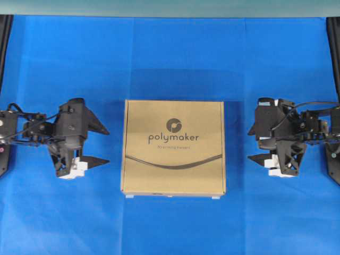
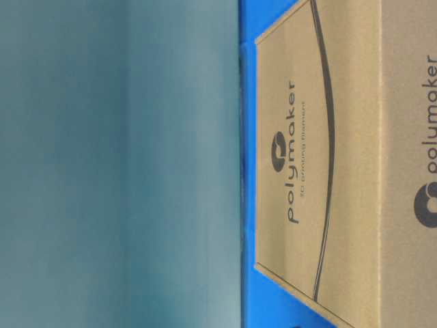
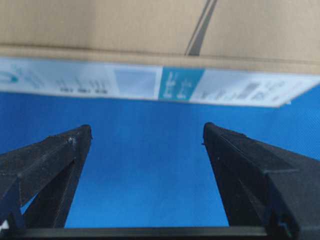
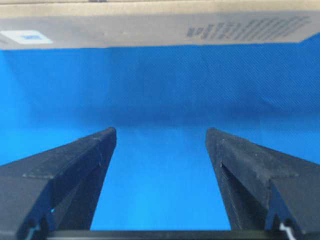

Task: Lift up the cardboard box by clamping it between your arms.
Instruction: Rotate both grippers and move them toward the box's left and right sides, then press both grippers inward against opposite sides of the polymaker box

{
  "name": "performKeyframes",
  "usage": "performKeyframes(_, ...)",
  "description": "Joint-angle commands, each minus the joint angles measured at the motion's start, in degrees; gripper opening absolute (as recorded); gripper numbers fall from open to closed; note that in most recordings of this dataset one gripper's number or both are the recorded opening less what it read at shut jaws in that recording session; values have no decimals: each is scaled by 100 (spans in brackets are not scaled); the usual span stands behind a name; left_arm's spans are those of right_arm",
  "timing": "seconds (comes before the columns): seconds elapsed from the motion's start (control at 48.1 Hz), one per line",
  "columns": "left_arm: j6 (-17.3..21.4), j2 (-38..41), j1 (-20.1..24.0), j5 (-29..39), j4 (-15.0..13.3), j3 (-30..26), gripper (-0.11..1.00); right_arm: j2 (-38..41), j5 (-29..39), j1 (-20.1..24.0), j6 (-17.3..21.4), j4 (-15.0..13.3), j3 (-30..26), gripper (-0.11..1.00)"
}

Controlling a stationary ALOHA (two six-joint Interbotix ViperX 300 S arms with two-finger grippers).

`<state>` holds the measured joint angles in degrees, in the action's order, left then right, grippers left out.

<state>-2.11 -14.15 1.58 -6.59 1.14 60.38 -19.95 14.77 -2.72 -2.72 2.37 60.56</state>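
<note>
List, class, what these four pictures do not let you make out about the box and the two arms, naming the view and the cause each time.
- The cardboard box: underside hidden in every view; it lies flat on the blue cloth.
- Side label: print too blurred to read, left wrist view.
- Small print on the opposite side: blurred, right wrist view.
- Both arms: absent from the table-level view.
- Left gripper and right gripper: arm bases cut off by the overhead frame edges.

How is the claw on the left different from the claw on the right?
The left tool sits on the left of the cardboard box and points right; the right tool sits on the other side and points left. The left tool looks a bit closer to the box than the right tool. Both are black with white parts, both are open, and neither touches the box.
</note>
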Motion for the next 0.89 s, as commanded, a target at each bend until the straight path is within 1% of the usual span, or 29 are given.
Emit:
performKeyframes(0.0, 26, 141, 9, -79, 9, -158, 87, 123, -264, -9, -62, -9, -44, 100)
performKeyframes(0.353, 53, 668, 18, -334, 18, -352, 87, 976, -967, -9, -88, 0, -176, 100)
performKeyframes(0.561, 53, 853, 26, -343, 9, -483, 87, 1257, -1248, -9, -97, -9, -360, 100)
performKeyframes(0.873, 185, 949, 44, -316, 18, -659, 87, 1573, -1362, 62, -97, 0, -747, 100)
